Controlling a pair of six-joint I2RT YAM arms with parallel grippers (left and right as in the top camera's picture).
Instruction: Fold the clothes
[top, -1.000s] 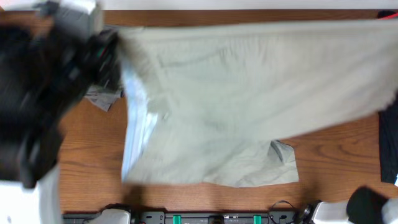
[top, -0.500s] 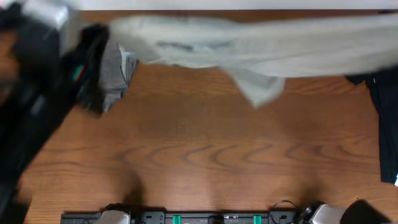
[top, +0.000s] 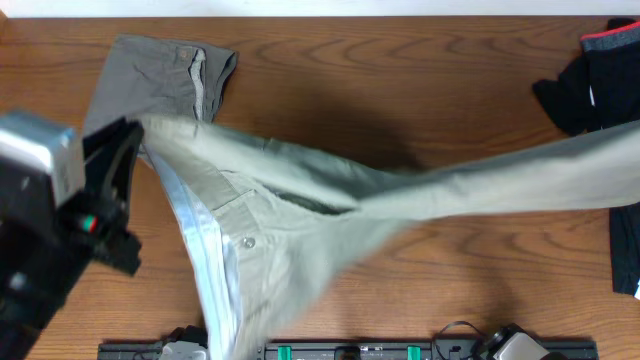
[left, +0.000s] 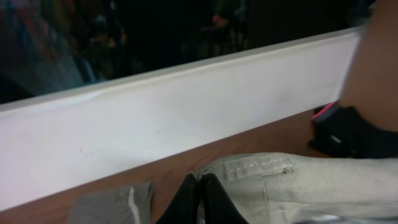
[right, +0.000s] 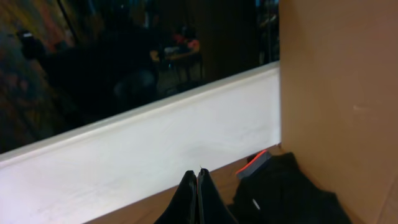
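Right now my left gripper (left: 200, 198) has its two fingers pressed together with no gap showing, pinched on the waistband end of the pale khaki cotton trousers (top: 330, 200). The stitched band and a button lie just beside and ahead of my fingertips. My right gripper (right: 199, 193) is likewise closed to a thin seam. I cannot see cloth between those fingers, but the trouser leg runs taut off toward them, so I judge it has the leg end. Between my two grippers the garment spans the wooden table (top: 400, 60) in a slanted band, lifted and stretched rather than lying flat. I hold it apart like this to pull out slack before laying it down for a fold. Beyond my left gripper, toward the far edge, rests a grey folded garment (top: 160, 70), apart from the trousers. Beyond my right gripper sits a black garment with red trim (top: 585, 75), well clear of the stretched leg. Folding proper looks not yet begun.
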